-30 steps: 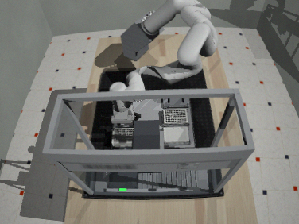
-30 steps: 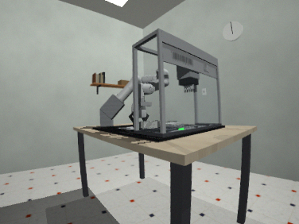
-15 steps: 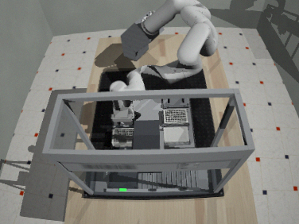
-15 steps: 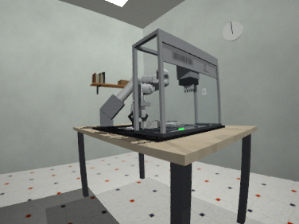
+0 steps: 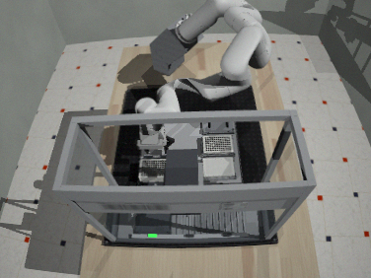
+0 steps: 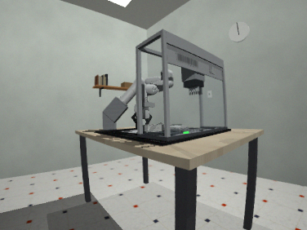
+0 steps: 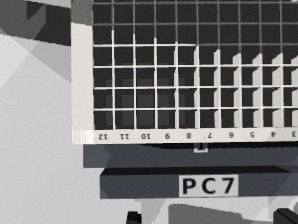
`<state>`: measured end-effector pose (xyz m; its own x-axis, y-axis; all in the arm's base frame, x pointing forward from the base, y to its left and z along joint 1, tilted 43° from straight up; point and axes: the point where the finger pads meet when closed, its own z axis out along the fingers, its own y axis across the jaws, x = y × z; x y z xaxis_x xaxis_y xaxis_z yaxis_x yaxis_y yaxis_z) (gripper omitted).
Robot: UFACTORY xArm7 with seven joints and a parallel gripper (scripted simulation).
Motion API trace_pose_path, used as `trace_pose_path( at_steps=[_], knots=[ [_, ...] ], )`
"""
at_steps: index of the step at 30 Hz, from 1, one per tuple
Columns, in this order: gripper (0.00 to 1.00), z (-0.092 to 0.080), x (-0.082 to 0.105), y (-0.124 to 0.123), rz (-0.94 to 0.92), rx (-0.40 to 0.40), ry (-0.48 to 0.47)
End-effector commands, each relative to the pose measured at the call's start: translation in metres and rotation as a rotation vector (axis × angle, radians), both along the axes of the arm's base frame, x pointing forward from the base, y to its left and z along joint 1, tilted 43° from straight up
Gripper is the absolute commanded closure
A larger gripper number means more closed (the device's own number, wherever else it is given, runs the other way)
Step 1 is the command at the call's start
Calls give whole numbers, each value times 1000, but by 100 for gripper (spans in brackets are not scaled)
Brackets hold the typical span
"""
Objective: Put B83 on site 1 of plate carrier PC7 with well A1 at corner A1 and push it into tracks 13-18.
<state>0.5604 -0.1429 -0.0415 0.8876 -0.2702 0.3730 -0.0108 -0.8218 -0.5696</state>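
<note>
Black-fingered gripper (image 7: pixel 210 216) wide open, empty, above PC7 (image 7: pixel 207 186).

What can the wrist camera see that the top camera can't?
Only the wrist view shows the PC7 label and the column numbers printed along the block's edge. Only the top view shows the green lamp, the two plates in their nests, and the grey frame. Both show the deep-well block sitting on the carrier, ahead of the open gripper.
</note>
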Motion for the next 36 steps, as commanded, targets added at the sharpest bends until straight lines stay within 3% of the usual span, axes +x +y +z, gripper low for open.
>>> trace_pose_path(
  at_steps=[1, 36],
  knots=[
    [18, 6, -3, -6, -3, -3, -2],
    [18, 44, -27, -32, -4, -3, -2]
  ],
)
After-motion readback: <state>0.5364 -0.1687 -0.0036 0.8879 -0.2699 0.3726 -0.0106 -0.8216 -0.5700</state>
